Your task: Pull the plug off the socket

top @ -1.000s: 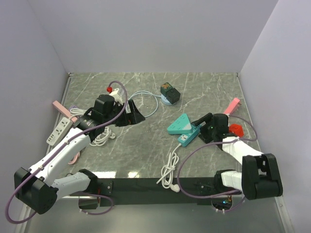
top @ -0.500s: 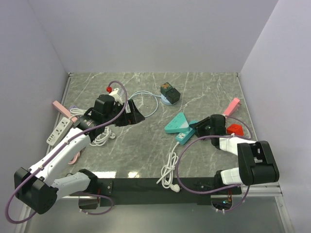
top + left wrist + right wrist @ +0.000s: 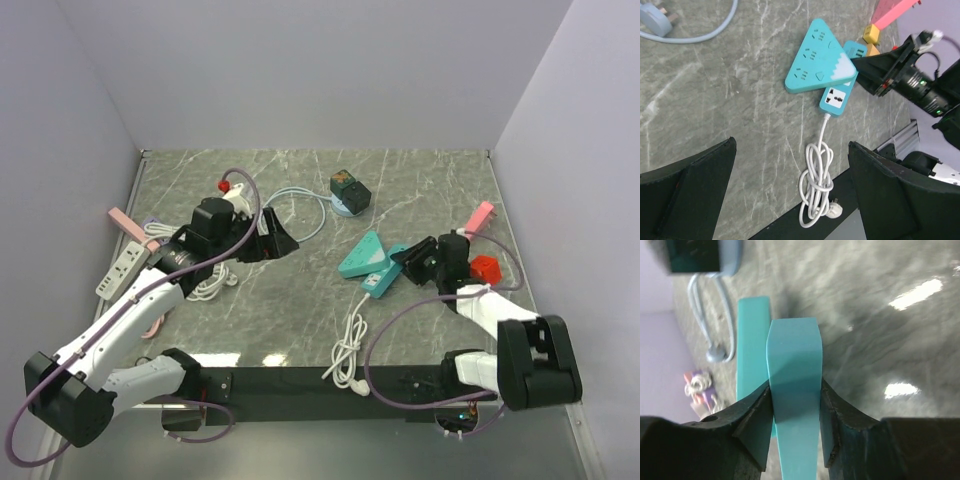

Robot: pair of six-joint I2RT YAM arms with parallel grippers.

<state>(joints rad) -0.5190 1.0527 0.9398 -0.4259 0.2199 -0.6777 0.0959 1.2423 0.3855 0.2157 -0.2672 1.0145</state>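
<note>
A teal triangular plug block (image 3: 365, 255) (image 3: 817, 57) sits joined to a teal rectangular socket strip (image 3: 381, 283) (image 3: 838, 97) near the middle right. The strip's knotted white cord (image 3: 348, 350) (image 3: 816, 187) trails toward the near edge. My right gripper (image 3: 413, 262) (image 3: 794, 405) is shut on a teal slab seen edge-on, at the strip's far end. A second teal slab (image 3: 752, 347) lies just beside the held one. My left gripper (image 3: 268, 240) (image 3: 790, 192) hangs open above the table left of the strip, with nothing between its fingers.
A dark green adapter on a pale blue plug (image 3: 347, 191) lies at the back. A white power strip (image 3: 119, 270), a pink strip (image 3: 124, 221) and a coiled white cord (image 3: 207, 284) lie at the left. A pink bar (image 3: 478, 216) and a red block (image 3: 485, 267) lie at the right.
My right gripper has gone from open to shut on the teal strip's end, and the strip with the triangular block has shifted slightly left. The left arm has barely moved.
</note>
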